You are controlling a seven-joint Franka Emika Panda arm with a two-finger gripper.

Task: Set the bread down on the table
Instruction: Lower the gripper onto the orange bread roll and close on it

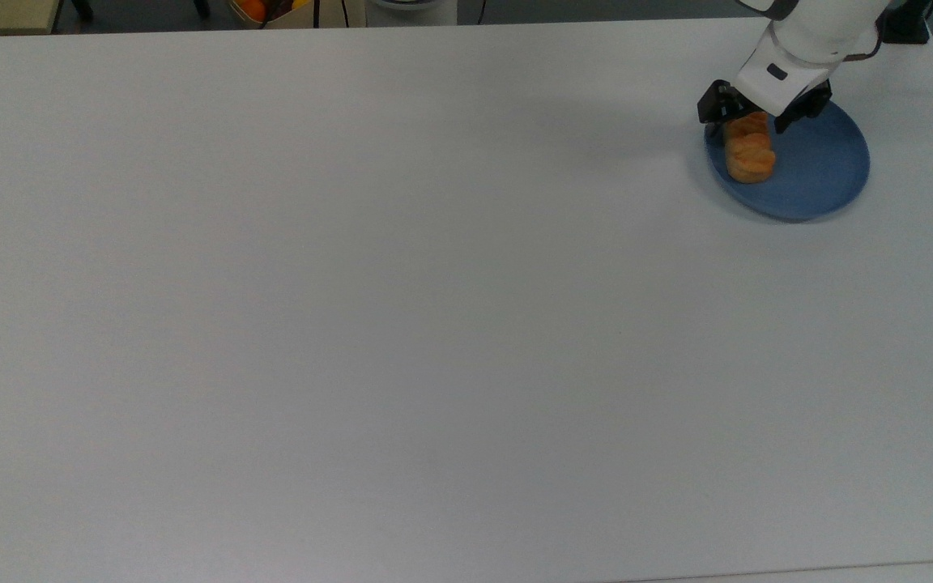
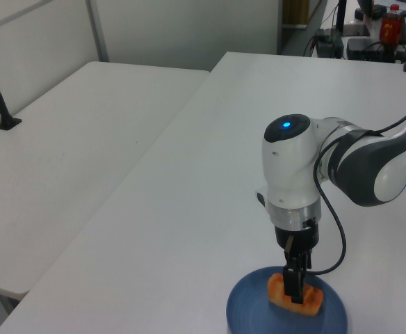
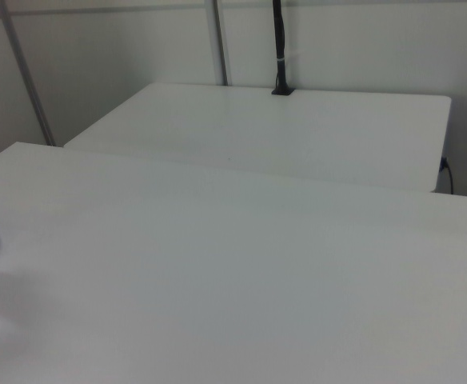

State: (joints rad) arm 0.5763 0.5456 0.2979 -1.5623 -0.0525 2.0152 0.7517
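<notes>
— White table (image 1: pixel 402 308) takes up nearly the whole scene, bare apart from one corner. What sits there?

— At the top view's upper right, a blue plate (image 1: pixel 819 174) with the bread (image 1: pixel 750 152) lying on it, toward the plate's left side in the top view. So the bread is on the plate, not on the table yet.

— And the arm?

— The gripper (image 1: pixel 746 121) is down over the middle of the bread, pointing straight at the plate. One finger (image 1: pixel 712 105) shows on the top view's left of the roll and another on its right, so the fingers straddle it across its narrow width.

— Why across the width?

— I'd judge that it is the only span the fingers can bracket; lengthwise the roll looks too long for them.

— Clenched or released?

— Spread, as far as the top view shows: the fingers stand on either side of the crust with the roll between them, not pressed into it. In the left view a finger (image 2: pixel 295 282) covers the middle of the bread (image 2: pixel 279 289), so contact cannot be read there.

— Why grip at the middle and not the end?

— Hard to say. It may keep the roll level when lifted.

— What's next, by your reckoning?

— Closing on the bread, lifting it clear of the rim, then setting it on bare table beside the plate.
</notes>
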